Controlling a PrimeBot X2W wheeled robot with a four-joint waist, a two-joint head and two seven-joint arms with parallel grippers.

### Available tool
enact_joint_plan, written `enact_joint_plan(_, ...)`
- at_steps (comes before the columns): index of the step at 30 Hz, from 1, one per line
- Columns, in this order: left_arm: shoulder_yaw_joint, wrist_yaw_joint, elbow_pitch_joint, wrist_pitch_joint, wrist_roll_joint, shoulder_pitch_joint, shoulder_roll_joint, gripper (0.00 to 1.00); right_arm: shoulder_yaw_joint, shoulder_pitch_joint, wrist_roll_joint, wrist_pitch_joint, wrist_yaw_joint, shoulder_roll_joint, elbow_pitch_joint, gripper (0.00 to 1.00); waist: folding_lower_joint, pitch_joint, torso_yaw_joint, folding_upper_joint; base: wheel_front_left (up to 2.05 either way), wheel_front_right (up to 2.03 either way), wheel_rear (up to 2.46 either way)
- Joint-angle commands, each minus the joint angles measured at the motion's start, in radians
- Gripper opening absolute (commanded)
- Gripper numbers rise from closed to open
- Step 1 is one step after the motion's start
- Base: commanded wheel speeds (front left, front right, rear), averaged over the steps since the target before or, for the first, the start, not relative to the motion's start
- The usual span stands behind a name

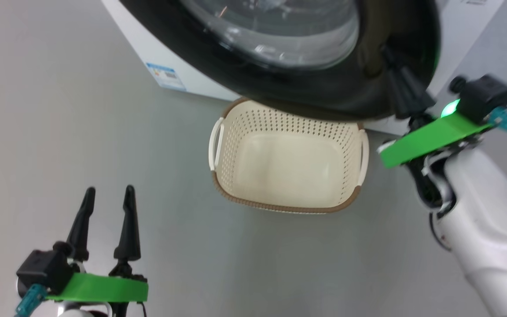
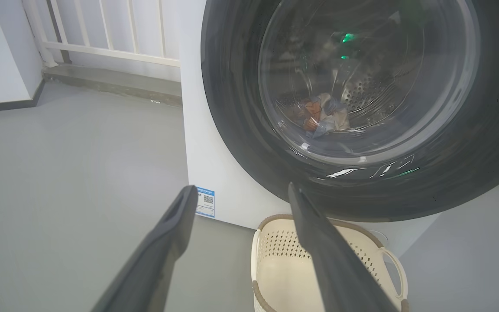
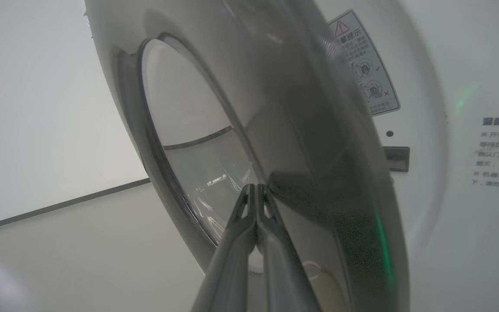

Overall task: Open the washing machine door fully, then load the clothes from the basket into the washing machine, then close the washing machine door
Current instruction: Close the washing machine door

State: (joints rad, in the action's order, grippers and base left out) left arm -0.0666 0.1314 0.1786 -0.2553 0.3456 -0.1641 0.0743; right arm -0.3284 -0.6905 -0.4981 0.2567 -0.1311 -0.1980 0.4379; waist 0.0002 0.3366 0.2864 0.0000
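Cream plastic basket (image 1: 288, 171) is seen in the head view on the floor (image 1: 60, 132), just below the washing machine door (image 1: 324, 94). The left gripper (image 1: 109, 190) is held with fingers apart. The right gripper (image 1: 389, 52) is pressed together at the door's right rim. In the left wrist view, the clothes (image 2: 323, 115) are seen through the glass, inside the washing machine (image 2: 215, 164). In the right wrist view, the joined fingertips are seen against the door's glossy face.
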Motion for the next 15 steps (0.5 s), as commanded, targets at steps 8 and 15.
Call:
enact_joint_plan(8, 0.008, -0.001, -0.045, -0.006, 0.022, -0.074, 0.002, 1.00, 0.081, -0.114, 0.031, 0.005, 0.000, -0.017, 0.000, 0.00, -0.0002, 0.095, 0.061, 0.0000, 0.00, 0.00, 0.00)
enact_joint_plan(15, -0.006, -0.001, -0.052, -0.006, 0.026, -0.099, -0.005, 1.00, 0.148, -0.175, 0.063, 0.005, 0.000, -0.013, 0.012, 0.00, -0.0002, 0.132, 0.082, 0.0000, 0.00, 0.00, 0.00)
